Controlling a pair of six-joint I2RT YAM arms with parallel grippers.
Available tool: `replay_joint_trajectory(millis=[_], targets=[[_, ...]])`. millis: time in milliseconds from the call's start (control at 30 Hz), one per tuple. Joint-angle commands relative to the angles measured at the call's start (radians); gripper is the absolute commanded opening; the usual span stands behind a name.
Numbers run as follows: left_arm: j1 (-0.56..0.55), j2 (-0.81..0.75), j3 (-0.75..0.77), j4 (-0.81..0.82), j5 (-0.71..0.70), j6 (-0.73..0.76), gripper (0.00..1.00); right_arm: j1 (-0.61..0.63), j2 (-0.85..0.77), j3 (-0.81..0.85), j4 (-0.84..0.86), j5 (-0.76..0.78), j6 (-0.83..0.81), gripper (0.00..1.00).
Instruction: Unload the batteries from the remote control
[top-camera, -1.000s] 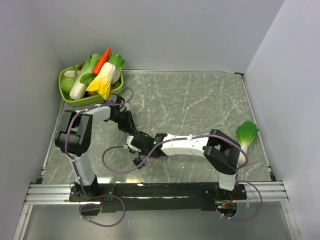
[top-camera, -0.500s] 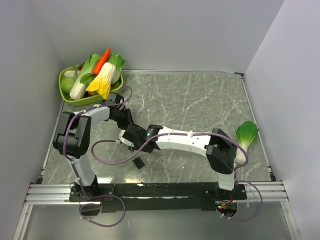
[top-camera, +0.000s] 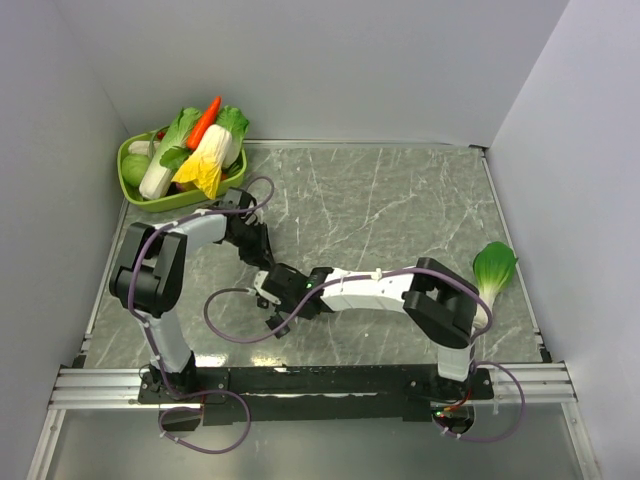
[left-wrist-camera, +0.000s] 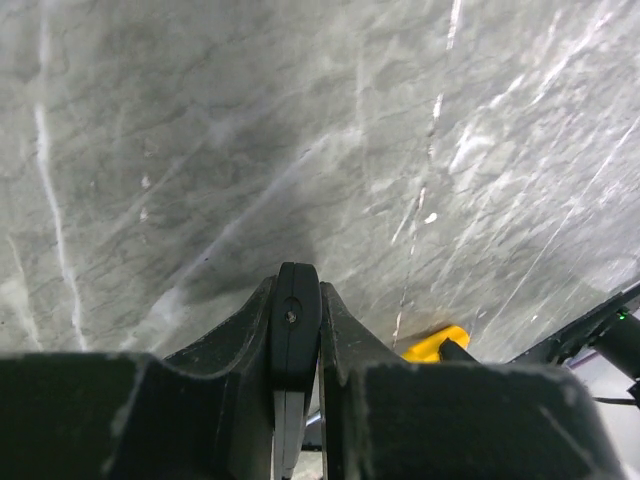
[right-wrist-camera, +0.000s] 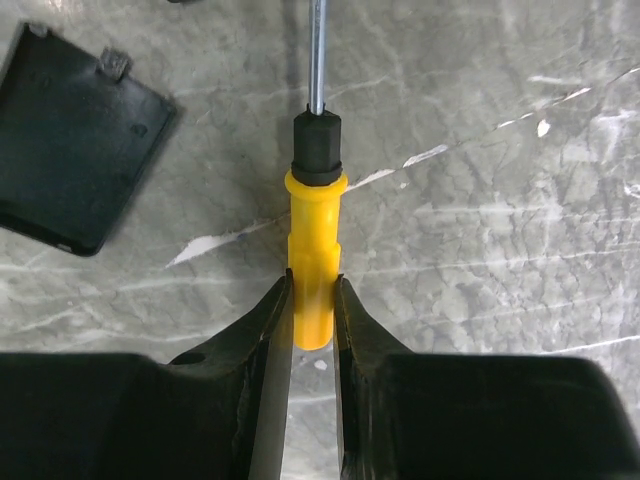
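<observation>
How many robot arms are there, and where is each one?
2. The left arm bends in from the table's left side, holding the remote control edge-on. The right arm stretches leftward along the front, holding a yellow-handled screwdriver. None seems hidden.

Yellow-handled screwdriver (right-wrist-camera: 313, 265); black cover (right-wrist-camera: 75, 150); grey-veined table (right-wrist-camera: 500, 150); remote (left-wrist-camera: 297, 320) seemingly black.
</observation>
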Motion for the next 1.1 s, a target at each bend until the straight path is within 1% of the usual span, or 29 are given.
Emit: replay_joint_trajectory(millis=[0,33,133,167,200,267,333,433,500,533,633,867,1067], targets=[[-0.052,-0.015,0.037,0.045,0.165,-0.091,0.01,0.016,-0.019,-0.053,0.308,-0.111,0.034,0.00],[-0.054,-0.015,0.033,0.055,0.183,-0.093,0.01,0.016,-0.024,-0.063,0.321,-0.108,0.037,0.00],[-0.052,-0.012,0.034,0.032,0.127,-0.088,0.01,0.016,-0.036,-0.092,0.362,-0.095,0.045,0.00],[-0.052,-0.010,0.033,0.033,0.136,-0.083,0.01,0.014,-0.038,-0.096,0.368,-0.101,0.045,0.00],[-0.052,-0.009,0.029,0.048,0.183,-0.082,0.01,0.011,-0.039,-0.104,0.376,-0.108,0.045,0.00],[-0.052,-0.007,0.026,0.061,0.205,-0.082,0.01,0.008,-0.042,-0.113,0.401,-0.121,0.048,0.00],[-0.052,0.001,0.034,0.036,0.150,-0.080,0.01,0.005,-0.038,-0.116,0.405,-0.131,0.045,0.00],[-0.052,0.004,0.049,0.015,0.121,-0.068,0.01,0.005,-0.041,-0.124,0.411,-0.130,0.040,0.00],[-0.052,0.004,0.056,0.007,0.104,-0.063,0.01,0.003,-0.053,-0.149,0.428,-0.122,0.039,0.09],[-0.052,0.004,0.059,-0.002,0.084,-0.063,0.01,0.002,-0.061,-0.156,0.434,-0.131,0.037,0.16],[-0.052,0.010,0.075,-0.023,0.056,-0.051,0.01,-0.009,-0.082,-0.184,0.454,-0.168,0.036,0.25],[-0.052,0.007,0.094,-0.050,0.009,-0.034,0.01,-0.027,-0.092,-0.236,0.454,-0.191,0.034,0.34],[-0.052,0.001,0.100,-0.060,-0.007,-0.025,0.01,-0.034,-0.078,-0.247,0.436,-0.191,0.033,0.35]])
